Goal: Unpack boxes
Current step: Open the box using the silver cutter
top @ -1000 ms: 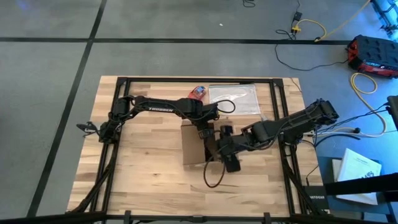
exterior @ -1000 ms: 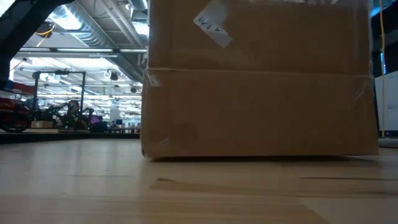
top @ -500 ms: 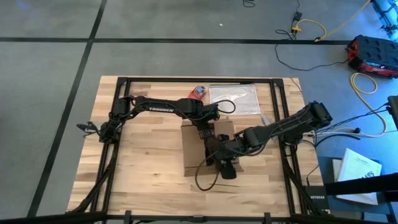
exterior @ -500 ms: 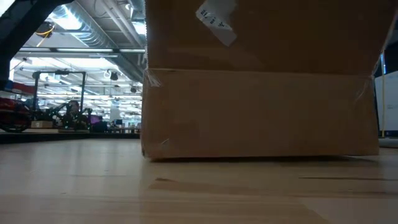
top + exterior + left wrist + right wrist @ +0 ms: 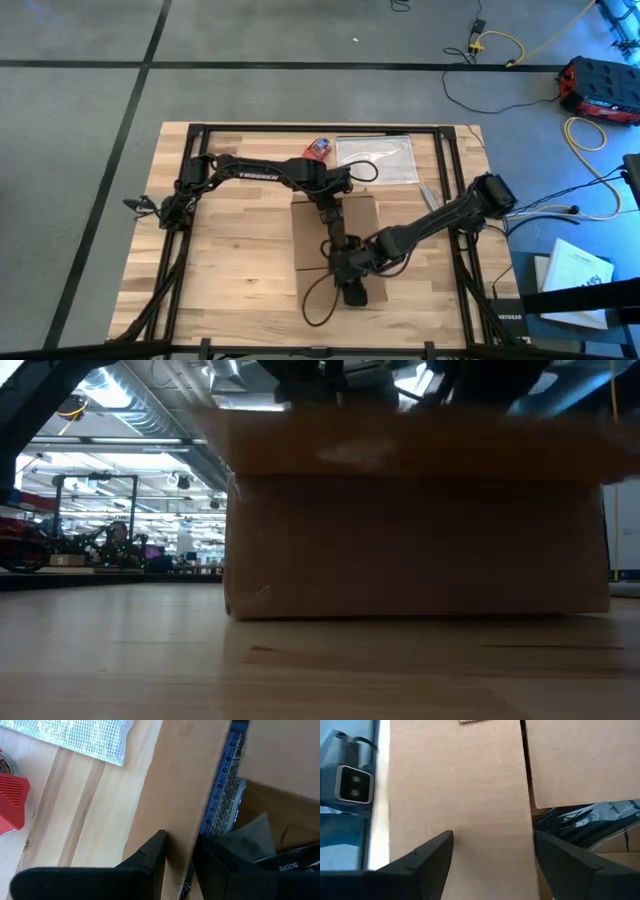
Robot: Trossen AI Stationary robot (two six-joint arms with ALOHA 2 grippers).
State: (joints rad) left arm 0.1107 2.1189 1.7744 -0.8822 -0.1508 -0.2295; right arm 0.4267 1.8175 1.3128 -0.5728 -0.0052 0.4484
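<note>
Wooden table [image 5: 230, 270]; both hands low over cardboard box [image 5: 310, 235], left hand [image 5: 179, 862] pinching flap

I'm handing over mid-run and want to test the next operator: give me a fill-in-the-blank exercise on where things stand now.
1. The left gripper is shut on a ____ of the cardboard box.
2. The right gripper has its jaws ____ around another flap.
3. By the table's far edge, the clear plastic bag lies beside a small ____ object.

Missing words: flap; open; red-and-blue
</note>
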